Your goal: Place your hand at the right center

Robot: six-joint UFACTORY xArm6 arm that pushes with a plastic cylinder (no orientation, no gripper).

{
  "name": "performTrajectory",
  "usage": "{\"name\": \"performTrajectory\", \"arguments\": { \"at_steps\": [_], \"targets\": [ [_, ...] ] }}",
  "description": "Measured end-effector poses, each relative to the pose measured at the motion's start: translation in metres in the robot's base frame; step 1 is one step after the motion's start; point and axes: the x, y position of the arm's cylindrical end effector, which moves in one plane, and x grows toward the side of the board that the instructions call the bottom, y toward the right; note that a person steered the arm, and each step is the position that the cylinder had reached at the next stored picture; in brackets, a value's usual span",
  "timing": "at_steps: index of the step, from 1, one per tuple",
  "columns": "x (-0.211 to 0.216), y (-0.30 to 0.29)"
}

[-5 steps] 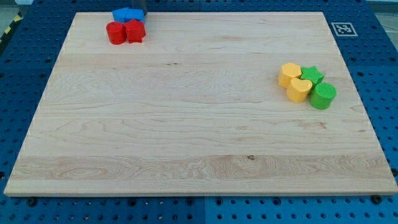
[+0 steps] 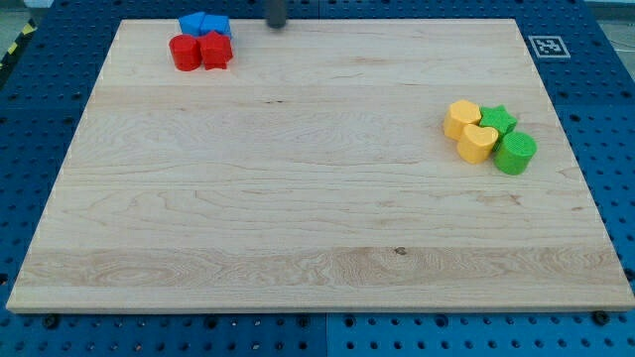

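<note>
My tip (image 2: 276, 26) is the working element; it has no jaws, so it grips nothing. In the camera view it sits blurred at the board's (image 2: 298, 218) top edge, just right of the blue blocks (image 2: 203, 24) and the red blocks (image 2: 199, 51), touching neither. The target zone, the view's right centre, holds the yellow blocks (image 2: 469, 129), the green star (image 2: 498, 120) and the green cylinder (image 2: 515, 153), clustered together. Judged route: travel right and downward, stopping short of the cluster to avoid displacing it.

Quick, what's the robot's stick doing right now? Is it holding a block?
My tip: no tool to open or close, holding nothing; it sits at the wooden board's top edge, right of the blue blocks, touching none.
</note>
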Motion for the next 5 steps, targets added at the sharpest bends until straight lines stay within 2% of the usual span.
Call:
{"name": "performTrajectory", "arguments": {
  "at_steps": [1, 2, 3, 5],
  "targets": [
    [0.032, 0.069],
    [0.084, 0.105],
    [0.122, 0.109],
    [0.147, 0.121]
  ]
}}
